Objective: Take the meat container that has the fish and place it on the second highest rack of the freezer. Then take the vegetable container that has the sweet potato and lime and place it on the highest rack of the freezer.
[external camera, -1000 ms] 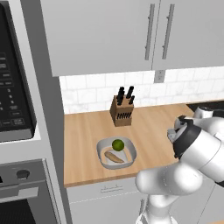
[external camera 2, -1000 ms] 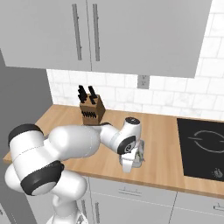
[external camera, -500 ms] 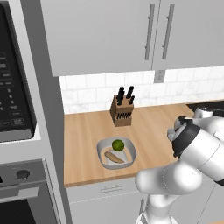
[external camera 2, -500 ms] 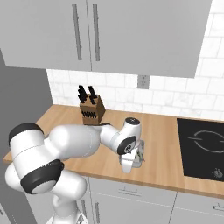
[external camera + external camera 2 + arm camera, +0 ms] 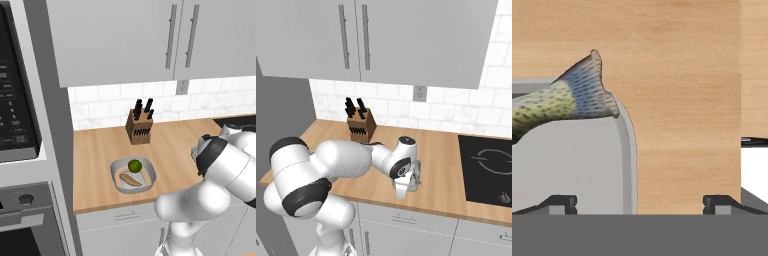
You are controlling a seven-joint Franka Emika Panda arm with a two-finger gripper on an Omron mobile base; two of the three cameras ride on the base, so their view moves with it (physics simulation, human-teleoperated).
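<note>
My gripper is spread wide, grasping nothing, low over the counter near its front edge. One fingertip sits over the grey tray, the other outside its rim. Fish lies in that tray, tail on the rim. Vegetable tray with lime and sweet potato sits near the counter's front edge, before the knife block.

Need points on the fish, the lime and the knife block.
fish (image 5: 567,100), hand view, on the speckled tail end.
lime (image 5: 134,166), left base view, on the middle of the green ball.
knife block (image 5: 361,129), right base view, on its wooden front face.
</note>
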